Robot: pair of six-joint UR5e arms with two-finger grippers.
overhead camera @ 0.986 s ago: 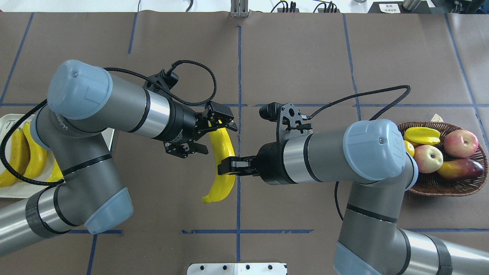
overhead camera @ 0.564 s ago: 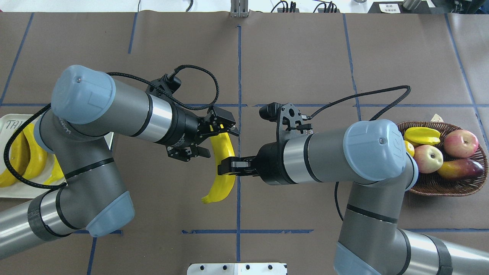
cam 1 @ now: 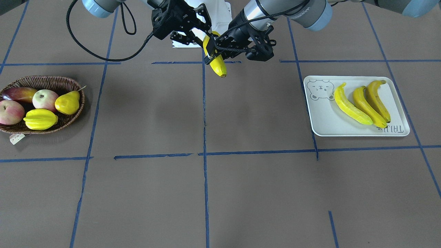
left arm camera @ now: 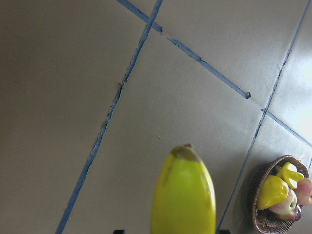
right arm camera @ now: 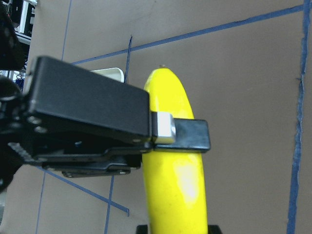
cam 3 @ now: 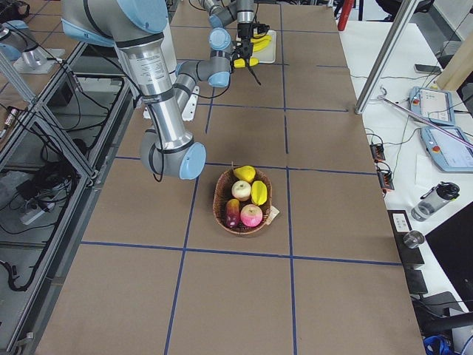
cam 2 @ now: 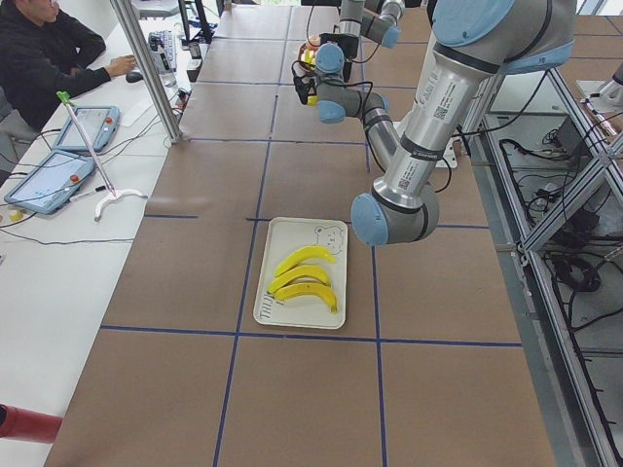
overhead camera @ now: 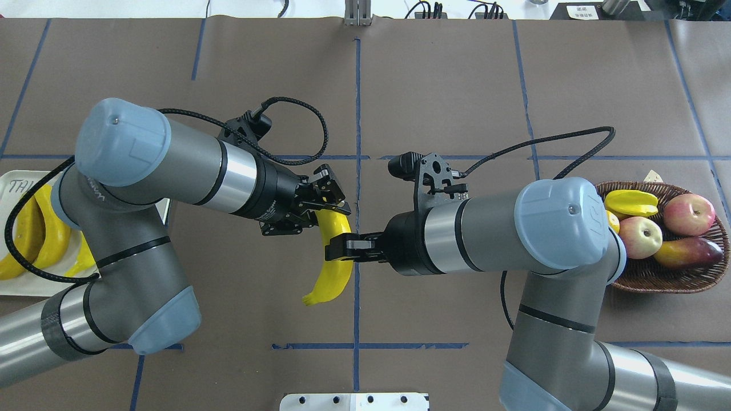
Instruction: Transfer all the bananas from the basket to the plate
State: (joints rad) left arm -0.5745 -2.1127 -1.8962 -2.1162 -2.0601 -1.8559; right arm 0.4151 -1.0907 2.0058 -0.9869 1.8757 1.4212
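Note:
One yellow banana (overhead camera: 334, 268) hangs in the air over the table's middle, held by my right gripper. My right gripper (overhead camera: 341, 249) is shut on its middle. My left gripper (overhead camera: 328, 210) is closing around its far end; one of its fingers (right arm camera: 178, 134) crosses the peel in the right wrist view. Three other bananas (cam 1: 367, 105) lie side by side on the white plate (cam 1: 324, 120), which the left arm partly hides in the overhead view. The wicker basket (overhead camera: 657, 279) shows no banana.
The basket (cam 1: 41, 81) holds two apples, a mango, a pear (cam 1: 68, 102) and a starfruit (cam 1: 40, 119). A white block (overhead camera: 354, 401) sits at the table's near edge. A seated person (cam 2: 49, 58) is beside the table's far side.
My left gripper's fingers, spread around the banana's far end a second ago, have drawn in and are closing on it. The right gripper and the banana have stayed in place.

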